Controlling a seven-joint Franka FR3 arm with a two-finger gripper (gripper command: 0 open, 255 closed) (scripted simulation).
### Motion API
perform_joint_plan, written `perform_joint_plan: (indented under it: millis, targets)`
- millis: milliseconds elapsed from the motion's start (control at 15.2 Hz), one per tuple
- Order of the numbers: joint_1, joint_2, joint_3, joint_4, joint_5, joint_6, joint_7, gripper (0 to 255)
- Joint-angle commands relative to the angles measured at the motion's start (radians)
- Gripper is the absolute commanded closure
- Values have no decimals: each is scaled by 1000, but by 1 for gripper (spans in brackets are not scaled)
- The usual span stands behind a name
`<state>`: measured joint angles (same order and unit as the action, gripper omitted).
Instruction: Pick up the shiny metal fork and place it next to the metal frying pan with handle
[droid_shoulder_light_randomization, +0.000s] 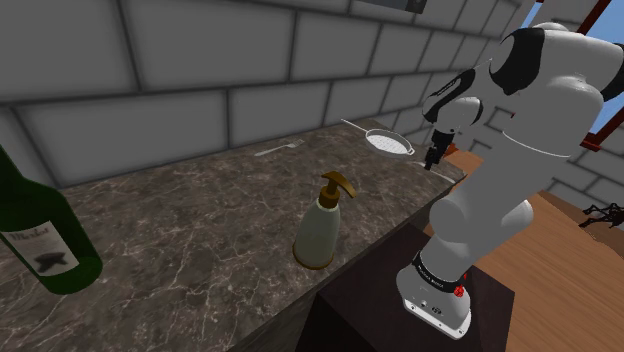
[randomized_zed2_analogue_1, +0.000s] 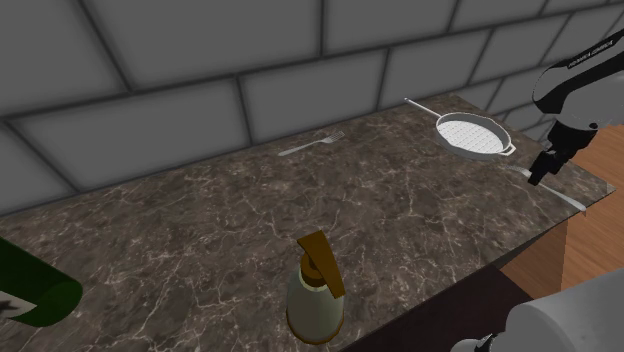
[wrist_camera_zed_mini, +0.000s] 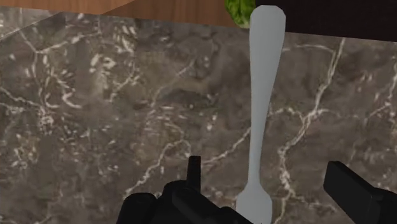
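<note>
Dim, even light — soft shadows.

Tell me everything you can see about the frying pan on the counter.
The frying pan is round and shallow, with a grey metal-looking rim and a pale speckled inside that holds nothing. A long thin handle points toward the wall, and a small tab sticks out opposite. It sits flat on the dark marbled counter, near its far end in the shoulder view. Only the counter touches it; the gripper hangs apart, by the counter's edge.

Grey block wall (droid_shoulder_light_randomization: 200, 60) backs a dark marble counter (droid_shoulder_light_randomization: 180, 230); wooden floor (droid_shoulder_light_randomization: 565, 250) beside.
</note>
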<state>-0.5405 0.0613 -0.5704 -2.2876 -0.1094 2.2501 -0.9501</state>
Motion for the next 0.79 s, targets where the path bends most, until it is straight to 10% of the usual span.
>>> perform_joint_plan:
  millis: [0, 726]
  targets:
    - [4, -21, 1, 16, -11, -35, 9, 0]
    - [12, -73, 7, 67, -34, -132, 28, 0]
